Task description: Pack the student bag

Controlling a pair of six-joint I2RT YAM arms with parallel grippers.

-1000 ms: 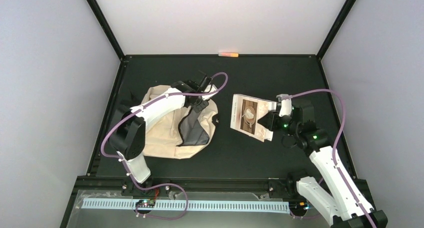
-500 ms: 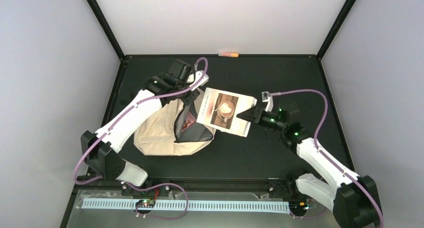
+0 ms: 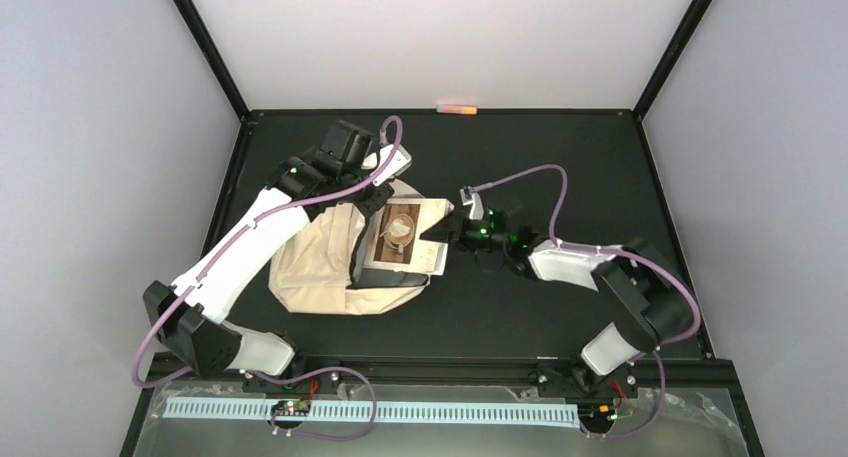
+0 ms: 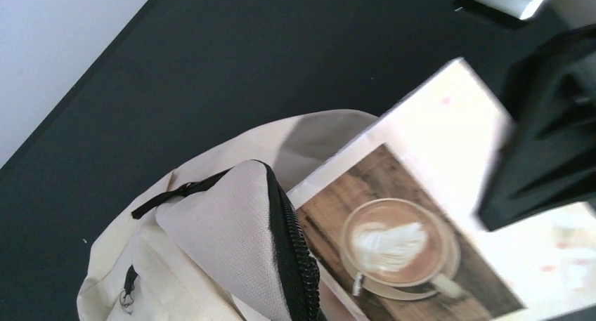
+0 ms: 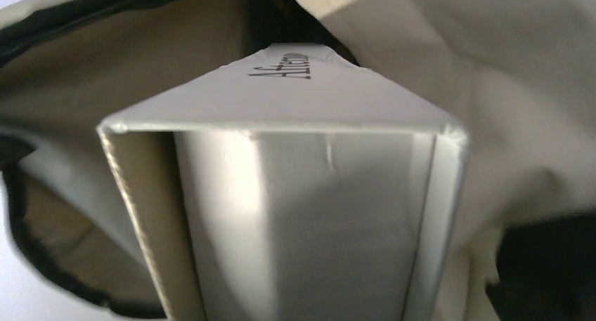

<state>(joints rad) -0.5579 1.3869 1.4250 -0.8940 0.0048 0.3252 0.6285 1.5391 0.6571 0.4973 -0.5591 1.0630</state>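
The student bag [image 3: 315,267], cream fabric with a dark zipper [image 4: 299,258], lies left of centre on the black table. My left gripper [image 3: 378,199] is above its right end and holds the zipped edge of the opening lifted; its fingers are out of the left wrist view. A book [image 3: 402,235] with a coffee-cup cover lies slanted at the opening, partly inside. My right gripper [image 3: 440,234] is shut on the book's right end. In the left wrist view the book [image 4: 407,215] lies beside the raised flap [image 4: 225,230]. In the right wrist view the book [image 5: 295,194] points into the bag's mouth [image 5: 140,61].
A small orange object [image 3: 458,108] lies at the table's far edge. Black frame posts [image 3: 205,47] rise at the back corners. Purple cables [image 3: 530,172] loop above both arms. The black mat [image 3: 560,167] stretches bare to the right of the bag.
My right gripper carried the book left from right of centre to the bag's opening. My left arm swung round and lifted the bag's zipped edge.
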